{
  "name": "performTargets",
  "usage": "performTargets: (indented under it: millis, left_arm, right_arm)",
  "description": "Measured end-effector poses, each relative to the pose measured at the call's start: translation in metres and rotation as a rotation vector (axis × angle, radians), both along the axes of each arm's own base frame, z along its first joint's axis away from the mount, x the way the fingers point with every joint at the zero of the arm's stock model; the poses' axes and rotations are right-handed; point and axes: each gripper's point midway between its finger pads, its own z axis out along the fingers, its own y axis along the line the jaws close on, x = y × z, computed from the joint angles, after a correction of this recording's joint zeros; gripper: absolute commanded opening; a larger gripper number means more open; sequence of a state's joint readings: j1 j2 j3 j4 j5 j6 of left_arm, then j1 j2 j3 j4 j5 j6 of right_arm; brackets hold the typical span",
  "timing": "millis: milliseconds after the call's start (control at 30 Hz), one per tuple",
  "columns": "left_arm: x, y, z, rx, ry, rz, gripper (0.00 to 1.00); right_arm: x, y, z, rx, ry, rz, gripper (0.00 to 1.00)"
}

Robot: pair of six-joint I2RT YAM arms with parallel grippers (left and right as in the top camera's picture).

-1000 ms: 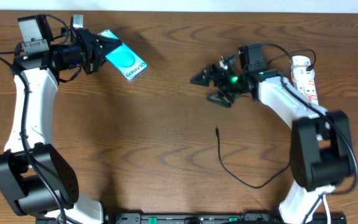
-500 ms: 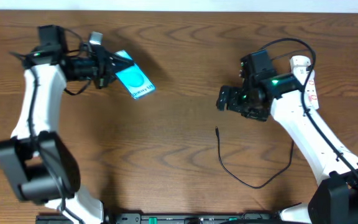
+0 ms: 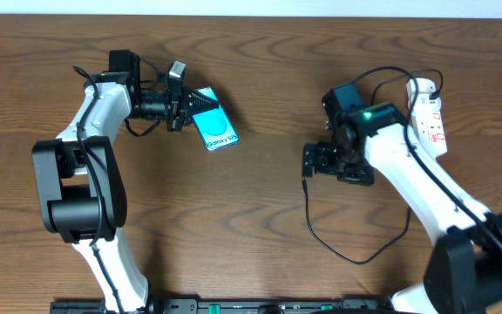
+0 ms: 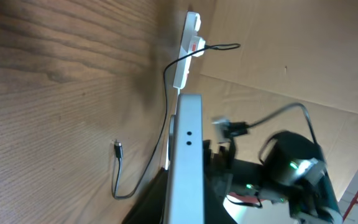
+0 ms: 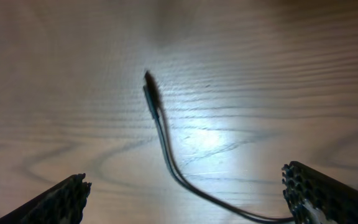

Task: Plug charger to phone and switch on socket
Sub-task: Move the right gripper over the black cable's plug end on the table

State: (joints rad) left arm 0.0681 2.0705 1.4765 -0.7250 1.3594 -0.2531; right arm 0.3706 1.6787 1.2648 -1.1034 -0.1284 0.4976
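Left end effector (image 3: 188,108) clamped on phone (image 3: 215,131), upper left of centre. Right end effector (image 3: 317,162) spread wide, empty, over charger (image 3: 307,187) plug tip on tabletop (image 3: 234,227). Socket (image 3: 429,113) upper right.

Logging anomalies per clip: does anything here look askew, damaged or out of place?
Nothing damaged or spilled. The phone sits aslant in the left fingers; the charger lies loose on the table, its tip under the open right fingers.
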Motion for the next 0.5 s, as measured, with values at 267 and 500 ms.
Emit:
performTargets:
  millis: [267,500]
  left_arm:
    - [0.000,0.000,0.001,-0.001,-0.022,-0.006,0.08]
    - [0.000,0.000,0.001,-0.001,-0.026,-0.007,0.07]
  right_arm:
    - [-0.015,0.010,-0.054,0.018,0.207,0.062,0.96]
    - [-0.005,0.016,-0.052,0.040,0.178,0.070,0.84]
